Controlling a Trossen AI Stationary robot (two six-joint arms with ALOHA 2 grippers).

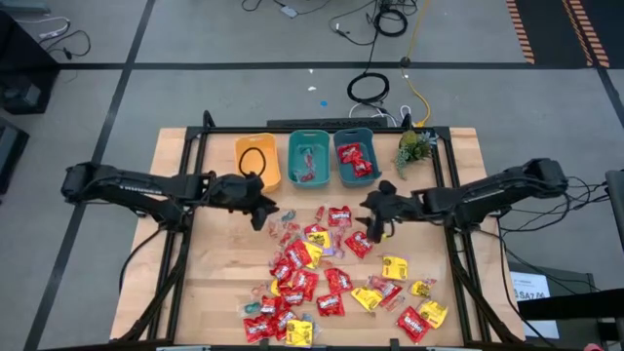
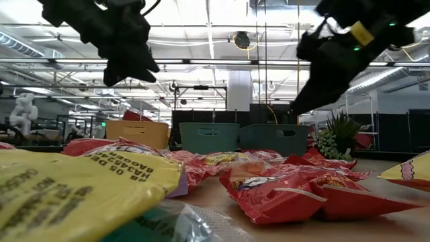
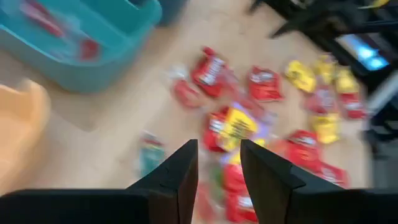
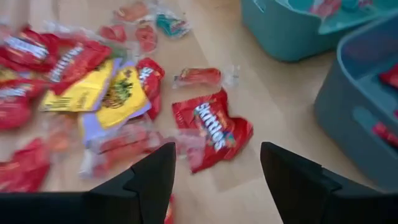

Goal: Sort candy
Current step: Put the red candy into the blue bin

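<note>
The candy [image 1: 331,278] lies as a loose heap of red and yellow packets and small clear-wrapped pieces on the wooden table [image 1: 214,283], from its middle to its near edge. My left gripper [image 1: 263,216] hovers open above the heap's far left rim; in its wrist view [image 3: 219,155] nothing is between the fingers. My right gripper [image 1: 375,226] hovers open above the heap's far right rim, its fingers [image 4: 155,174] spread wide, with a red packet [image 4: 211,127] on the table beyond them. In the low view both grippers [image 2: 127,67] [image 2: 322,81] hang clear above the packets.
Three bins stand in a row at the far edge: a yellow one [image 1: 257,161], a teal one [image 1: 309,158] and a blue-teal one [image 1: 355,156], the teal one holding some small clear-wrapped pieces and the blue-teal one some red packets. A small green plant [image 1: 414,148] stands to their right. Bare wood lies left of the heap.
</note>
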